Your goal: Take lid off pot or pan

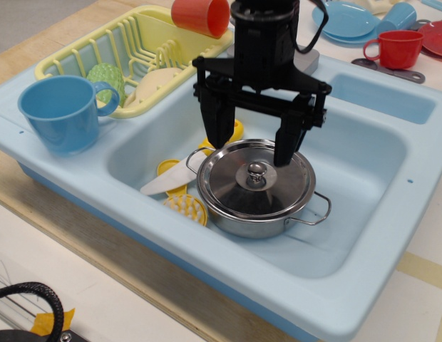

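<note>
A shallow shiny steel pot with wire loop handles stands in the light blue sink basin. Its round steel lid with a small centre knob sits closed on it. My black gripper is open, hanging low just above the far side of the lid. Its left finger is at the lid's far-left rim and its right finger is over the lid right of the knob. Neither finger holds anything.
A yellow-handled toy knife and yellow pieces lie left of the pot. A blue cup stands on the sink's left ledge. A yellow dish rack is behind it. A red cup and blue plate sit at the back right.
</note>
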Controlling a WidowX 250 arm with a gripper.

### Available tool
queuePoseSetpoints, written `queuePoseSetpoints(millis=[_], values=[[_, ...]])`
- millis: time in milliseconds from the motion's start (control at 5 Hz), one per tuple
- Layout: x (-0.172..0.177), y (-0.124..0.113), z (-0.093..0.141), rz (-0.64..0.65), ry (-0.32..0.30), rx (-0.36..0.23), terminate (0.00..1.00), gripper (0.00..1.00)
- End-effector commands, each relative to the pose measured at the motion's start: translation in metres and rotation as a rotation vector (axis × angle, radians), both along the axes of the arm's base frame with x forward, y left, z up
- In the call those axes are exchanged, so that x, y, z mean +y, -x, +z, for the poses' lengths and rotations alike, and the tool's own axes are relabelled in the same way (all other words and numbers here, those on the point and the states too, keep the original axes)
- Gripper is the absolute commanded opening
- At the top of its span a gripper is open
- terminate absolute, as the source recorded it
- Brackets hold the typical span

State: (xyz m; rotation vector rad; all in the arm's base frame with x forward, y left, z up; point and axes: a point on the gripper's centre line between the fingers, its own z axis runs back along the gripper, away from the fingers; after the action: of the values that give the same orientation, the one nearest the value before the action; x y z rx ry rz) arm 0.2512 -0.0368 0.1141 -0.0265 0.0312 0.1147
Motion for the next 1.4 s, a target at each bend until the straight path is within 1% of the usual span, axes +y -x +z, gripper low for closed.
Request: queuePoseSetpoints(millis=[0,400,600,1200], values=[[-0.005,-0.004,-0.007,0.014,0.003,-0.034,0.00,1.00],[-0.006,-0.006,-0.015,0.016,0.008,-0.036,0.00,1.00],[-0.004,-0.007,-0.018,0.016,0.021,-0.027,0.00,1.00],[-0.002,-0.004,-0.023,0.048,0.043,-0.031,0.00,1.00]])
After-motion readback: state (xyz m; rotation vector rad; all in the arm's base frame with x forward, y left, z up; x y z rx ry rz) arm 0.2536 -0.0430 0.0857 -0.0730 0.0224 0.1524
